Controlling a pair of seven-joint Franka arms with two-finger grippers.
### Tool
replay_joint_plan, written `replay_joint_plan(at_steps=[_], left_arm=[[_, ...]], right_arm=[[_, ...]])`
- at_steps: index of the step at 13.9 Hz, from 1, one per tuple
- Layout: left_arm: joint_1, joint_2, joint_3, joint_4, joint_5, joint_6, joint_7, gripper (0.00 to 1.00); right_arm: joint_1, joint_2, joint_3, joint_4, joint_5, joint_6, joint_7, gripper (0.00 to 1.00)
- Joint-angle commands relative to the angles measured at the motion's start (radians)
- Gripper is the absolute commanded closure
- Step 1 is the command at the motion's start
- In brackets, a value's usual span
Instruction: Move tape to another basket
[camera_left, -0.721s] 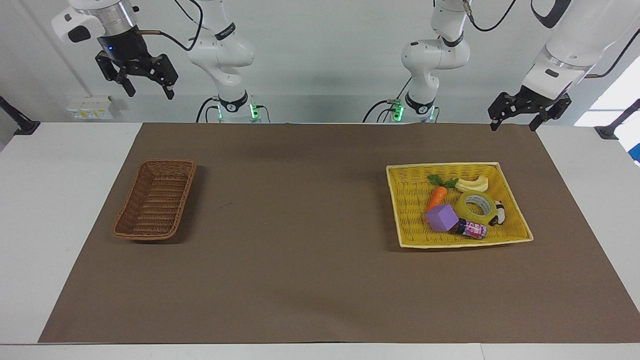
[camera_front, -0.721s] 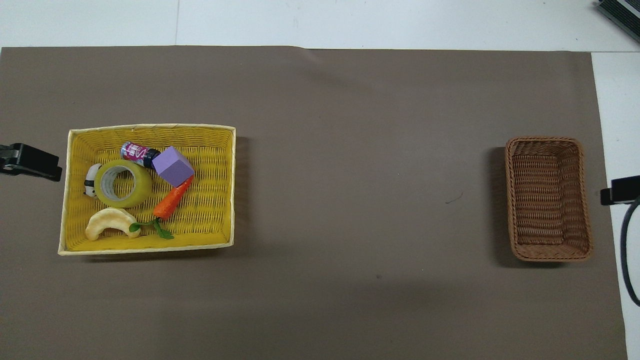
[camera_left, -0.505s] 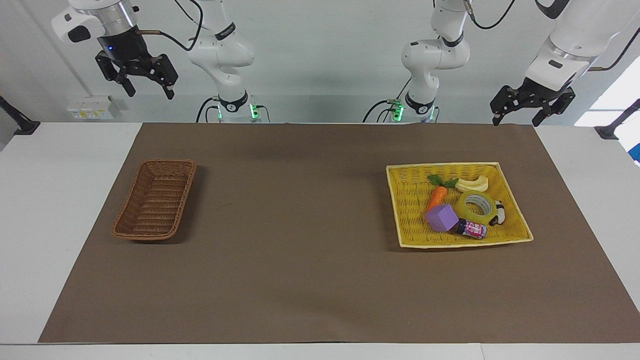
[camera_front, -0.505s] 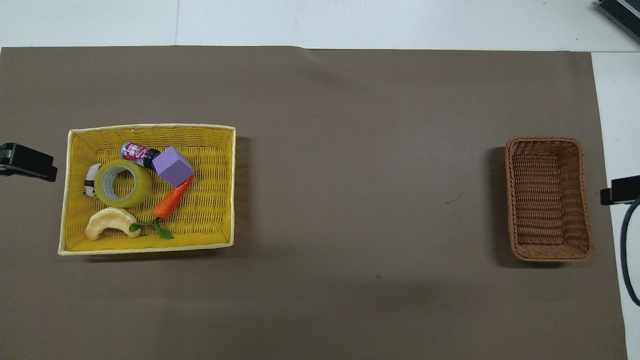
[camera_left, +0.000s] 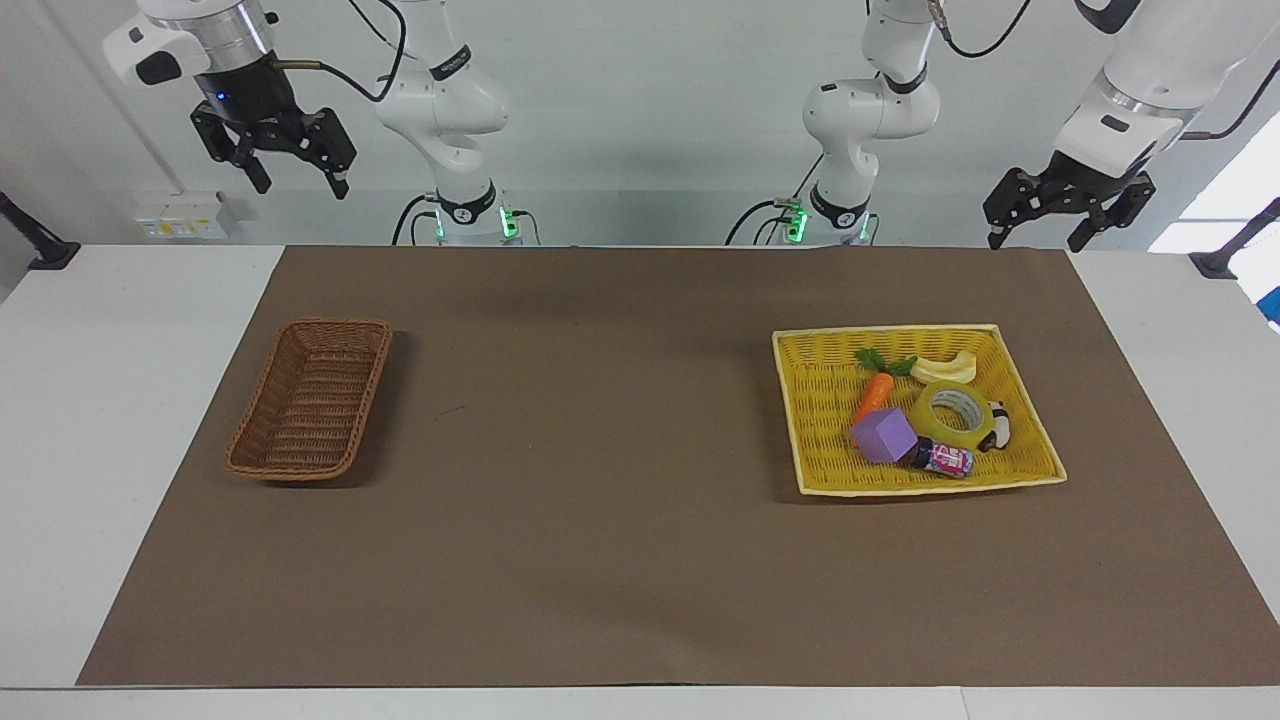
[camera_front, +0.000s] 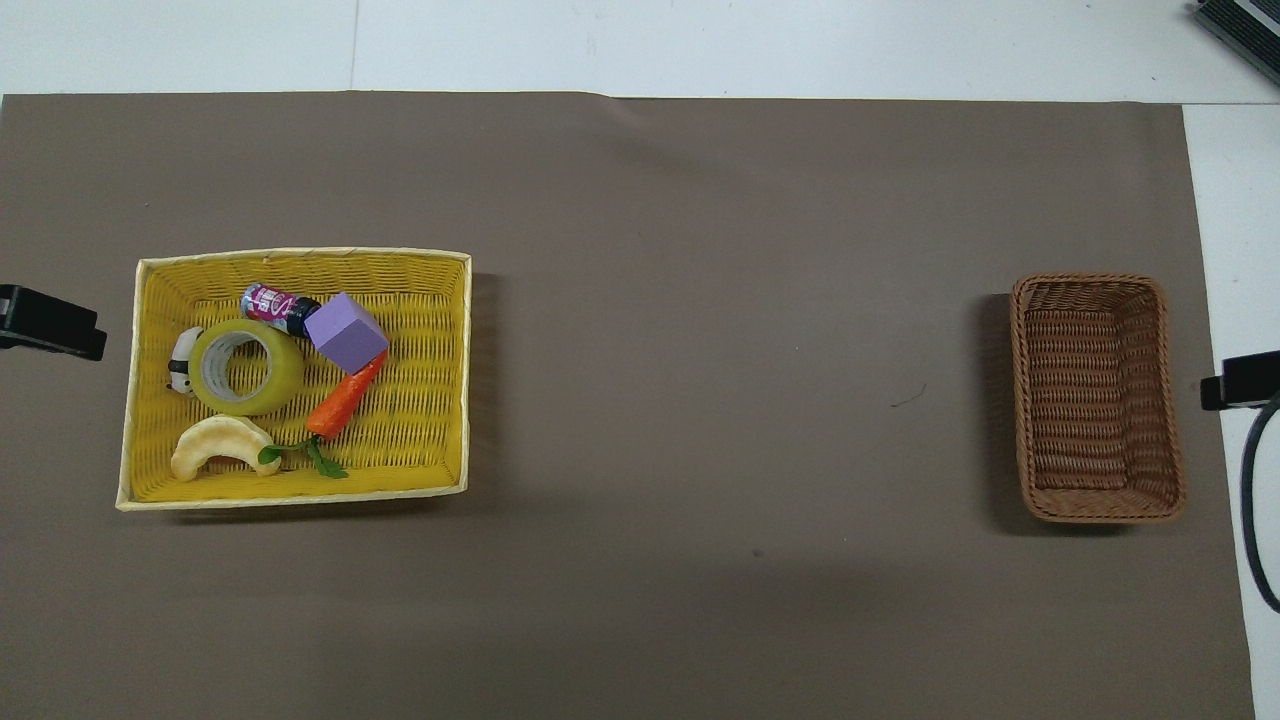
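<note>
Pale wall (camera_left: 640, 120), white table (camera_left: 120, 400) under a brown mat (camera_left: 600, 560) — bright daylight at one side.

You've got a white table (camera_left: 60, 420) under a brown mat (camera_left: 600, 520). On the mat sit the basket (camera_left: 310, 400) (right arm's end) and a yellow tray (camera_left: 815, 420), well apart.

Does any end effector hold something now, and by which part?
Nothing is held. The left end effector and right end effector are open in the air; the tape lies in the yellow tray.

Left tool (camera_left: 1040, 215) barely moved, still up in the air.
</note>
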Motion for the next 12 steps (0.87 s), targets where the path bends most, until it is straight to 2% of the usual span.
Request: replay_joint_plan(at_steps=[1,12], left_arm=[[0.021,-0.014,0.0,-0.01,-0.012,0.007,0.012,0.0],[0.026,-0.04,0.0,-0.055,-0.017,0.019,0.009,0.0]], right_arm=[[-0.007,-0.018,0.004,-0.013,-0.002,-0.007,-0.027,0.0],[-0.007,-0.018,0.004,-0.013,-0.002,-0.007,-0.027,0.0]])
